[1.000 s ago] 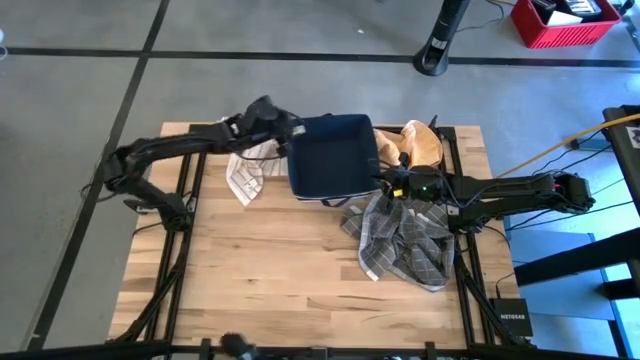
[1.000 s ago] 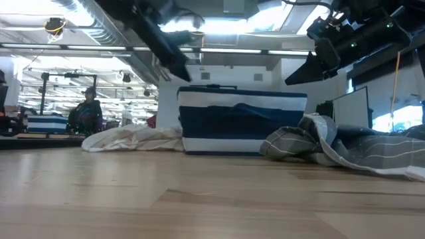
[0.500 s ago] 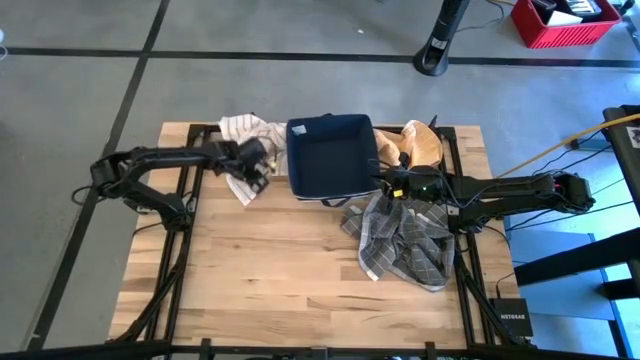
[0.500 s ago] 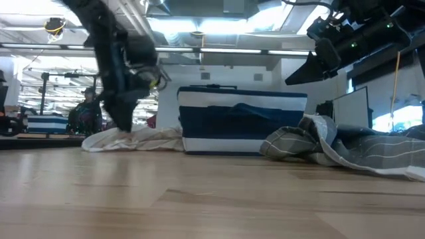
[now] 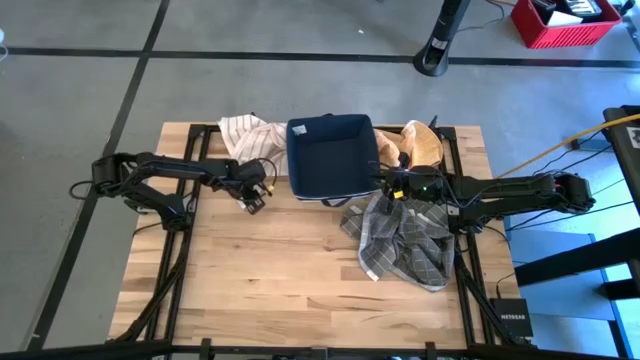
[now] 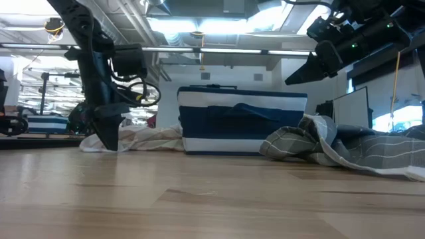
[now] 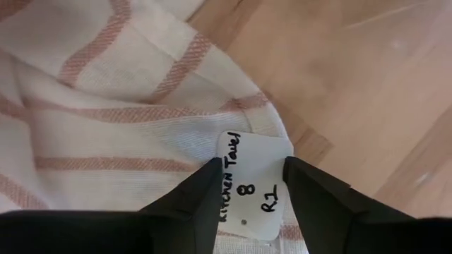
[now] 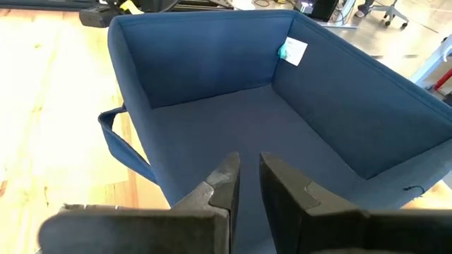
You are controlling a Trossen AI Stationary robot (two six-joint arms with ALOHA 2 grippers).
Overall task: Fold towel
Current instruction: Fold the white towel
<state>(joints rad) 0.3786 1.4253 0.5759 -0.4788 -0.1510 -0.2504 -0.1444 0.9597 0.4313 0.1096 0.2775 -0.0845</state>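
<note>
Where towel edge ends, left hand astride

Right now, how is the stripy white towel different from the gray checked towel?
The white towel has thin reddish stripes; the gray towel has a pale grid of checks. The white towel lies left of the blue bin, the gray towel in front of it to the right. The left gripper is down at the white towel's corner, around its paper tag; the right gripper hovers over the bin, not the gray towel. Both lie crumpled, unfolded.
</note>
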